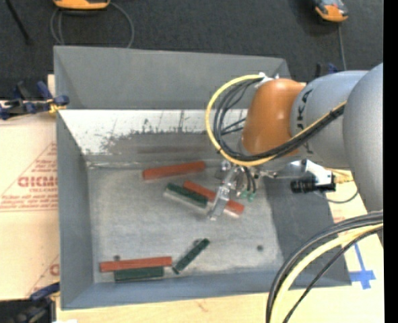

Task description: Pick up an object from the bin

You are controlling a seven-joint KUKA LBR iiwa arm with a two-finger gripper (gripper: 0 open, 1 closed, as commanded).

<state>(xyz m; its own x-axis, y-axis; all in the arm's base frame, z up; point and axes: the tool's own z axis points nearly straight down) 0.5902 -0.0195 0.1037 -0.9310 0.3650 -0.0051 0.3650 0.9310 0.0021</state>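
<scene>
My gripper (pixel 220 202) hangs low in the middle of the bin, under the orange wrist cover. It is right over a red bar (pixel 200 192) that lies slanted from upper left to lower right, its right end poking out past the gripper. A dark green bar (pixel 183 195) lies against that red bar's left side, partly on a grey strip. Just behind them, another red bar (pixel 174 171) lies near the bin's back wall.
Near the front left wall a long red bar (pixel 135 264) lies flat with a green bar (pixel 142 274) alongside it. A short green bar (pixel 190 255) lies slanted to their right. The arm and its cables cover the bin's right side.
</scene>
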